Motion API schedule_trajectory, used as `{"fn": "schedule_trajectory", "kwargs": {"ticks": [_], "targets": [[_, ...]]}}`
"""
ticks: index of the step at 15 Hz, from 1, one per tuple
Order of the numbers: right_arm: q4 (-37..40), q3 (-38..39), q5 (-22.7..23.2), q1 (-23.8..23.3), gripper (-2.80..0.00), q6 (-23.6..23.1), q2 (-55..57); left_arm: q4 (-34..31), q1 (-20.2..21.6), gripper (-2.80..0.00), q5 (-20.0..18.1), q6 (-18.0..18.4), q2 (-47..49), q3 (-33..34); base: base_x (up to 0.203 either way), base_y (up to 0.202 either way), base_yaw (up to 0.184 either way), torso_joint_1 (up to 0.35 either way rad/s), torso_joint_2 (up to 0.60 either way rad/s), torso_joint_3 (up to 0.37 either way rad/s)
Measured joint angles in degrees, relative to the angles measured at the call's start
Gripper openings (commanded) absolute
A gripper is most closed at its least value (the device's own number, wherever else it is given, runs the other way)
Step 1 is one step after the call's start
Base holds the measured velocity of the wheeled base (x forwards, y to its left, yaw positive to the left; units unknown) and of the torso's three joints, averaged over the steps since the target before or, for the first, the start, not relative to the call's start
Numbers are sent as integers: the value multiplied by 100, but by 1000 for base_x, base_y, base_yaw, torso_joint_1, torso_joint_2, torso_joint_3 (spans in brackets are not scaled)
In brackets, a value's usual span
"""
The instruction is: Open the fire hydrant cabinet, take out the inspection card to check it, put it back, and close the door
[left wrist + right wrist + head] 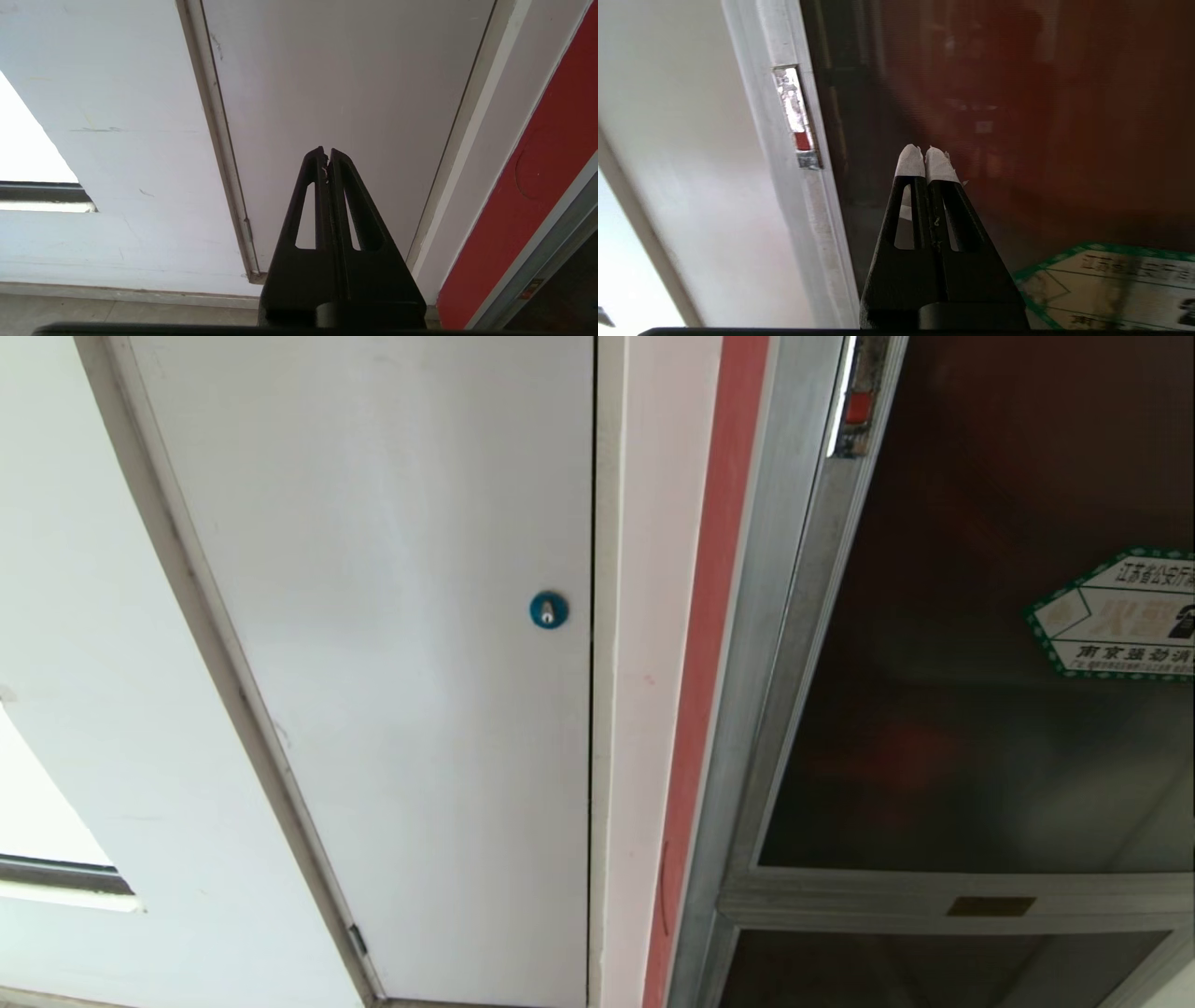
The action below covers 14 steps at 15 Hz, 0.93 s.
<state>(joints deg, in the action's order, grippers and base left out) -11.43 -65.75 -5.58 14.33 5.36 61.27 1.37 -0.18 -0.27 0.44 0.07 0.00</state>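
The fire hydrant cabinet [747, 709] stands on the right side of the head view, with a silver metal frame. Its door [980, 709] is dark tinted glass and it is closed flat in the frame. A white sticker [1120, 616] with a green edge sits on the glass near the right side. Red shapes show dimly through the glass, but it is too dark to tell what they are. The inspection card does not show in any view.

In the right wrist view, the right gripper [927, 156] points at the dark glass, near the silver frame. Its two fingers are pressed together and hold nothing. White tape wraps the fingertips [909, 161]. A small silver latch [796, 116] with a red mark sits on the frame just beside the gripper.

The left gripper [326, 156] has its black fingers closed too, with nothing in them. It points at a plain white door [392, 663] next to the cabinet. That white door has a round blue lock [548, 609]. A red strip [709, 663] runs between the white door and the cabinet.
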Motion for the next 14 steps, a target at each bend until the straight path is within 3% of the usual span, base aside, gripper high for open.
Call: {"fn": "schedule_trajectory", "kwargs": {"ticks": [5,14], "targets": [[-5,403,35,-561,-280,11,-529,1,0,-280,1,0,0,0,0,0,0,0,0,0],[-11,1397,135,-852,-280,4,-1761,4,0,-280,0,0,0,0,0,0,0,0,0,0]]}}
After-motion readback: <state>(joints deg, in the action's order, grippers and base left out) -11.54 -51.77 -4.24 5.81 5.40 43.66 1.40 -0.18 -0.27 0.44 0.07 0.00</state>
